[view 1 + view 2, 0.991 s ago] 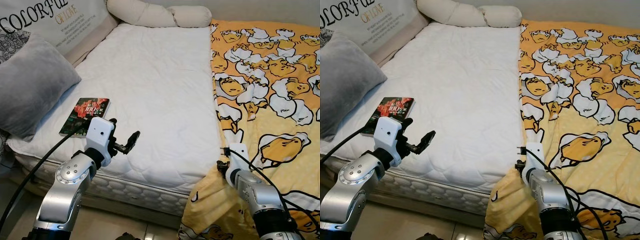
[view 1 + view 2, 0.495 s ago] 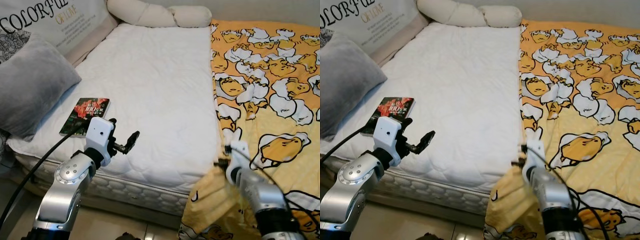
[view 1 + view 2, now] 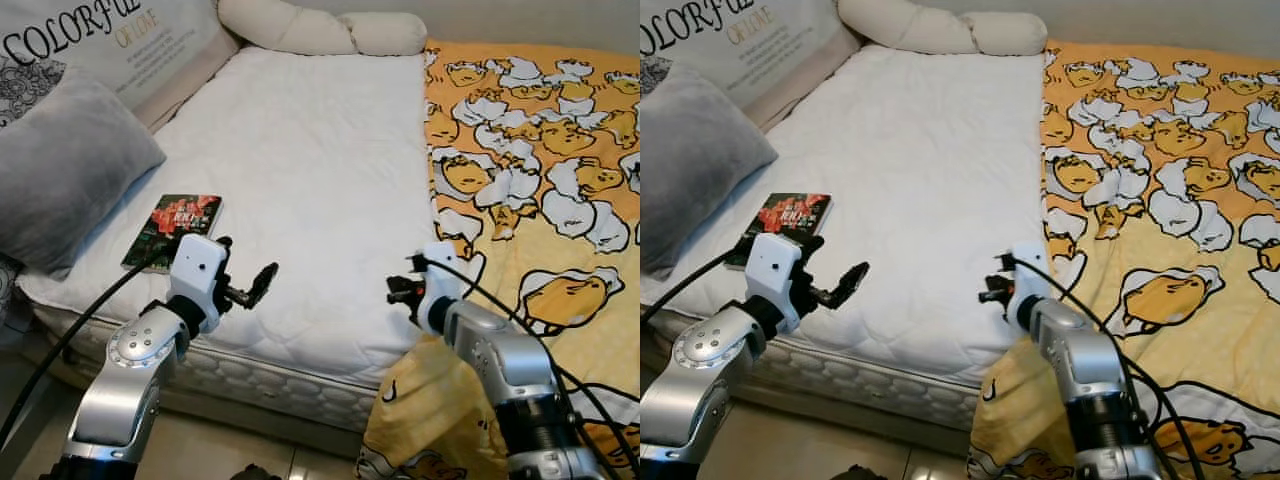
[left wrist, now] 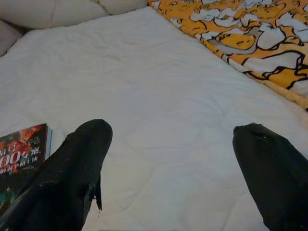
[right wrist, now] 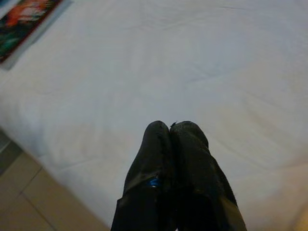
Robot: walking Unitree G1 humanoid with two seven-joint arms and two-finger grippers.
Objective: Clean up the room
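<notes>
The left gripper has its two black fingers spread wide apart, holding nothing, above the near edge of the white quilted mattress. The right gripper has its fingers pressed together, empty, above the same near edge, beside the yellow blanket printed with white-and-orange cartoon figures that covers the mattress's right part and hangs over its front. A thin book with a dark red-and-green cover lies flat on the mattress near its left front corner, just beyond the left gripper and beside a grey plush pillow.
</notes>
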